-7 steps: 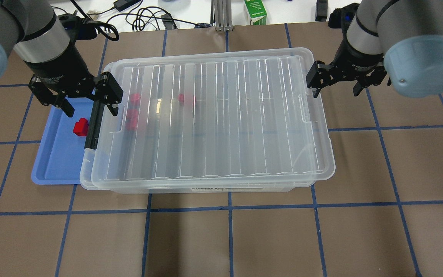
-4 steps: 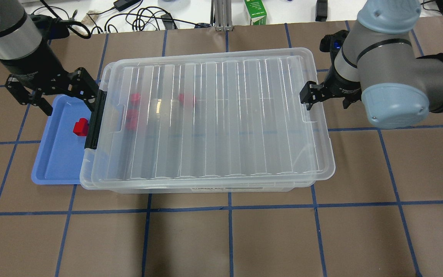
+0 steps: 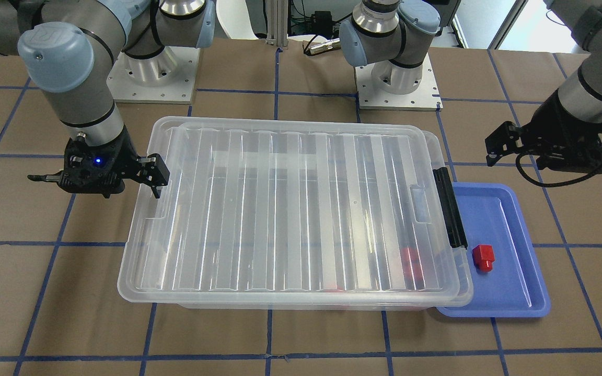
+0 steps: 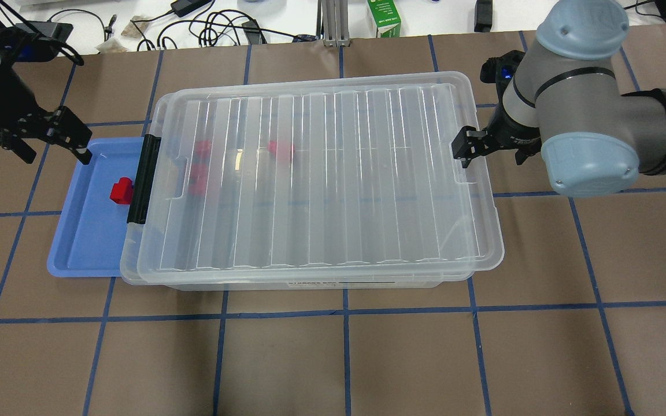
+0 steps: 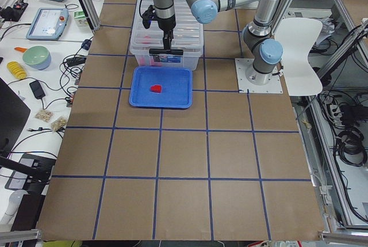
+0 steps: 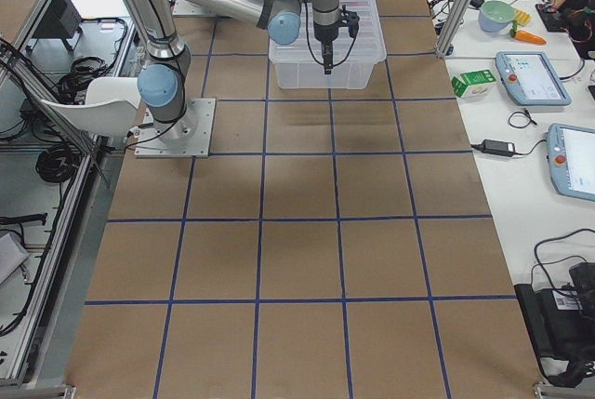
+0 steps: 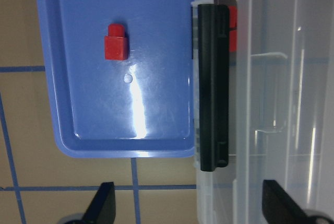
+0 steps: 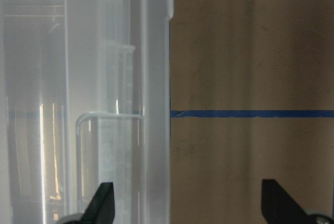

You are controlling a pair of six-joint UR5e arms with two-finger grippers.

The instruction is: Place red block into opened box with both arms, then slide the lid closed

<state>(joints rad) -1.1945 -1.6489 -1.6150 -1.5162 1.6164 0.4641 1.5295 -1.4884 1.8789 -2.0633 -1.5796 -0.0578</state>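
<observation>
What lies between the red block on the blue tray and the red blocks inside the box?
The black latch bar on the box end wall, clearest in the left wrist view.

Four red blocks — one on the blue tray, three in the box — one lid, two arms.

Brown table with blue tape grid
</observation>
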